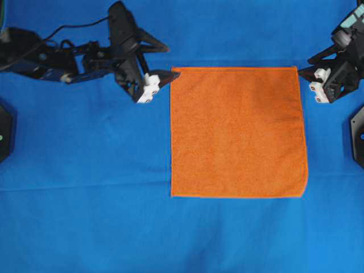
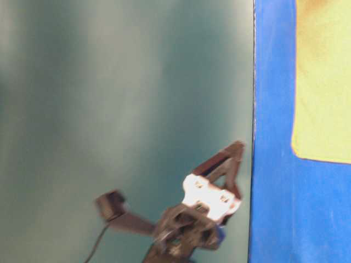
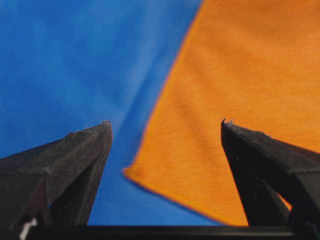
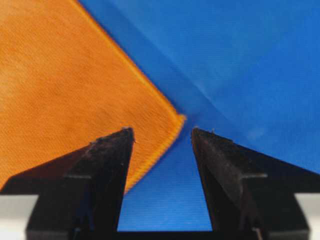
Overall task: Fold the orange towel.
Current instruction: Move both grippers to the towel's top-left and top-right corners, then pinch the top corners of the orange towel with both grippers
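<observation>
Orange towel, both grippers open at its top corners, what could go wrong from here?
The orange towel lies flat on the blue table cloth, so the left gripper or right gripper might pinch both layers. The right gripper frames just the corner tip, so its hold could slip, leaving a skewed fold.

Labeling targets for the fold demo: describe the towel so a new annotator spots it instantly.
Start from the blue table cloth covering the whole work surface. Right of centre in the overhead view, between the open left gripper and right gripper, lies the orange towel, flat and unfolded. It is square, fuzzy, edged with a thin stitched hem, and the only orange thing there.
</observation>
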{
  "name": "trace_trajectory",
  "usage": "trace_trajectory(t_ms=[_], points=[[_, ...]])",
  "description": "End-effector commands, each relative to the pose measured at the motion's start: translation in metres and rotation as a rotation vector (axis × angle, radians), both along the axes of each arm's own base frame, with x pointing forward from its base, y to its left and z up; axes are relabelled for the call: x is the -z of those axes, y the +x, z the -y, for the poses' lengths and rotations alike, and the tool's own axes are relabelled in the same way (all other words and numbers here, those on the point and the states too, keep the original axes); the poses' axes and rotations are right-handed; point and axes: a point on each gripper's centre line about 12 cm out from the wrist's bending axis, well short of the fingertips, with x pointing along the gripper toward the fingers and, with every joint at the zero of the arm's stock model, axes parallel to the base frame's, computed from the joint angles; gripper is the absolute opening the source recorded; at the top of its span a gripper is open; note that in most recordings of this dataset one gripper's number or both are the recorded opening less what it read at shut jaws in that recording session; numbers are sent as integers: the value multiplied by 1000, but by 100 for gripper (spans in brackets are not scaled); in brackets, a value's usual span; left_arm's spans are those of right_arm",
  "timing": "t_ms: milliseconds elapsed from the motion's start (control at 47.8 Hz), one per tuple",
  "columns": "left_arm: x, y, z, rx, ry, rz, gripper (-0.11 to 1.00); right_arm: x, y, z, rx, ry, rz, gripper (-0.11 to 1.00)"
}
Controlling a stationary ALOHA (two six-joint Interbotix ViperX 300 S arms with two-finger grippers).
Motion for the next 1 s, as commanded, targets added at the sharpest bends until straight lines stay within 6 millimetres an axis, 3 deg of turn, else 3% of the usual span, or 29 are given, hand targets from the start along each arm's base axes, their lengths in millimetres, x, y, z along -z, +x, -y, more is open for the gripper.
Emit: trace_trajectory(t_ms=[0,230,544,648,711,753,878,983], points=[[3,8,-12,-22,4,10,84,5,3,5,11,-12,14,55],[39,19,-21,-33,-18,-51,83,27,9,11,10,-2,0,55],[55,23,-22,-29,-27,-83,78,43,17,17,5,3,-11,51],[60,23,-20,-21,-23,-101,60,43,18,17,3,-2,-4,29],[62,23,-18,-11,-19,-109,40,44,17,17,5,0,-8,9],[63,23,-17,-9,-20,-115,29,44,16,16,6,3,-9,2],[65,22,-16,-7,-25,-128,3,44,17,13,-1,5,-2,1],[65,22,-16,-7,-28,-137,1,43,18,14,1,4,3,1]])
